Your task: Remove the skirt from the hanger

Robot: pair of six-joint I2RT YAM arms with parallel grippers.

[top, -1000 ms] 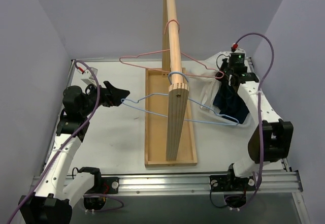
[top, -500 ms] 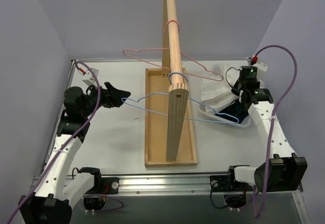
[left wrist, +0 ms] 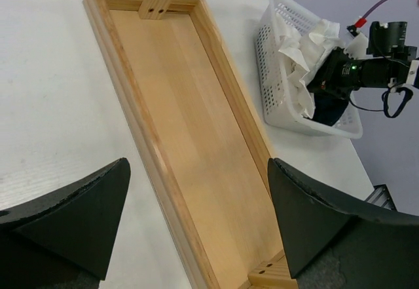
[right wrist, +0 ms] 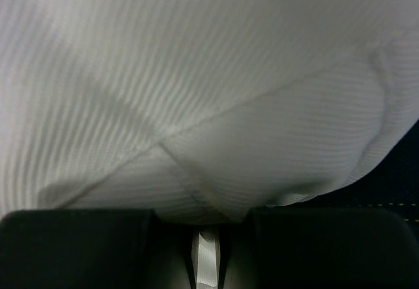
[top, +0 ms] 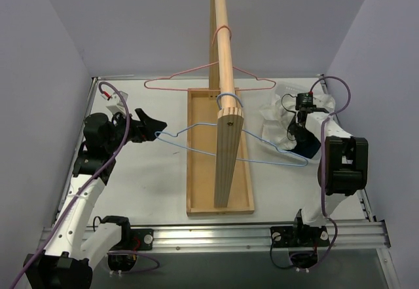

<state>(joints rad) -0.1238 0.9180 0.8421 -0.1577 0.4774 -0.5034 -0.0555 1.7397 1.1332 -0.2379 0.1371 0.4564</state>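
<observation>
My right gripper (top: 298, 132) is down inside the white basket (top: 270, 135) at the right side of the counter (top: 157, 184), fingers closed. In its wrist view, pale ribbed cloth (right wrist: 196, 92) bunches right at the fingertips. I can't tell whether the fingers pinch that cloth or only press into it.

I take the dark navy cloth beside it to be the skirt (top: 309, 147). It shows at the right edge of that wrist view and lies in the near right part of the basket, directly under this gripper. It is off the blue hanger (top: 190, 128), whose wire hangs bare from the wooden rack (top: 226, 145).

The hanger's long axis runs left to right, its right tip dipping near the basket's near edge, close to my right arm.

My left gripper (top: 149, 122) is spread wide and empty, just beside the hanger's left tip, with no wire between its fingers. It is well apart from the skirt, across the rack.

So the right arm is the nearer one, and I judge that what remains is to let go and lift clear without snagging that tip.
</observation>
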